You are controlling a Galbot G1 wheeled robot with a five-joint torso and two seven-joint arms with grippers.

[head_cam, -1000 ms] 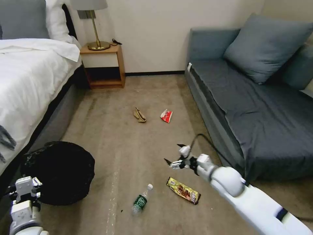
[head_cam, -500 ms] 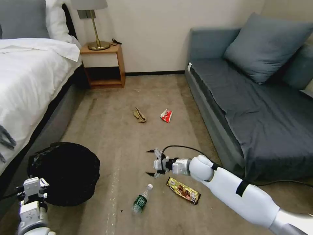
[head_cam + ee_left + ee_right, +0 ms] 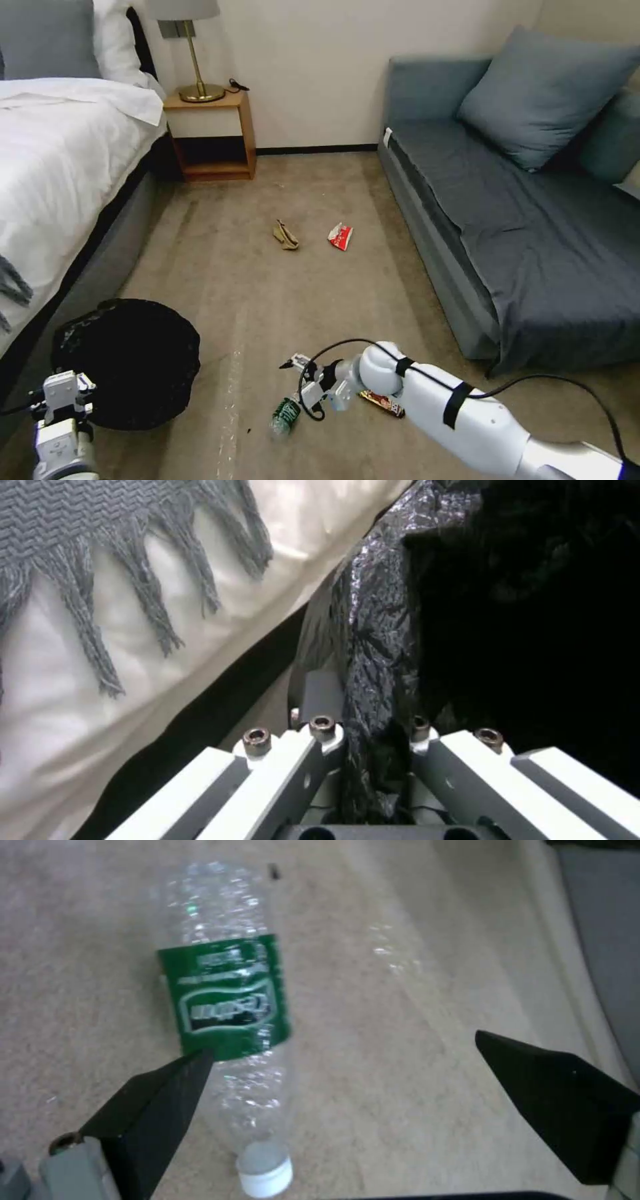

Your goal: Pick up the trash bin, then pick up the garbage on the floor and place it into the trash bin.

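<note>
The trash bin, lined with a crinkled black bag, sits low at the left beside the bed. My left gripper is shut on its near rim; in the left wrist view the gripper pinches the bag's edge. The clear bottle with a green label lies on the carpet, and my right gripper hangs open just above its cap end. In the right wrist view the bottle lies nearer one of the black fingers. The gold-brown wrapper is partly hidden by the right arm. A tan scrap and a red-and-white wrapper lie farther off.
A bed with white sheets runs along the left, and a grey fringed throw hangs close to the bin. A grey sofa fills the right side. A wooden nightstand with a lamp stands at the far wall. Open carpet lies between them.
My right arm has swung down and toward the left, bringing its open gripper from above the gold-brown wrapper to just over the bottle. The bin and left gripper have shifted slightly.
</note>
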